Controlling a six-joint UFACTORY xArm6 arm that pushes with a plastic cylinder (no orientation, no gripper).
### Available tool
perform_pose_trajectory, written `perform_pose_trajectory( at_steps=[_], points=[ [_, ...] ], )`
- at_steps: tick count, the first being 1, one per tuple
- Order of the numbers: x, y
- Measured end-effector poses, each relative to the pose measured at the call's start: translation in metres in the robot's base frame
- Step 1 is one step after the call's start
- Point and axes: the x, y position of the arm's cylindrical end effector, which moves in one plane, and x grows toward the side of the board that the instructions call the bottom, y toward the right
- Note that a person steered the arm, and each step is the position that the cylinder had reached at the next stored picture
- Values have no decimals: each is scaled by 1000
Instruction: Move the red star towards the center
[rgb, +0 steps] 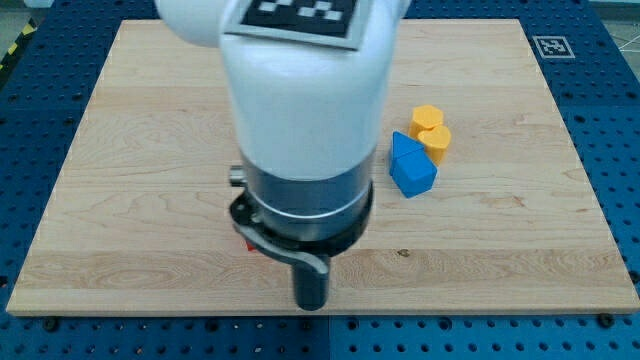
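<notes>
My arm's white and black body (305, 120) fills the middle of the view and hides much of the board. My tip (311, 305) is near the board's bottom edge, a little left of centre. A small red sliver (242, 239) shows at the arm's left edge, up and left of the tip. It may be the red star, but the arm hides most of it and its shape cannot be made out. I cannot tell whether the tip touches it.
A blue block with a pointed top (411, 166) lies right of centre, touching a yellow block (432, 131) just above and to its right. The wooden board (140, 150) lies on a blue perforated table (30, 120).
</notes>
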Motion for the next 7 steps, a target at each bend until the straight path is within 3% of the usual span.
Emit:
perform_pose_trajectory(
  at_steps=[3, 5, 6, 7],
  points=[
    [0, -60],
    [-56, -55],
    [-56, -55],
    [-100, -56]
  ],
)
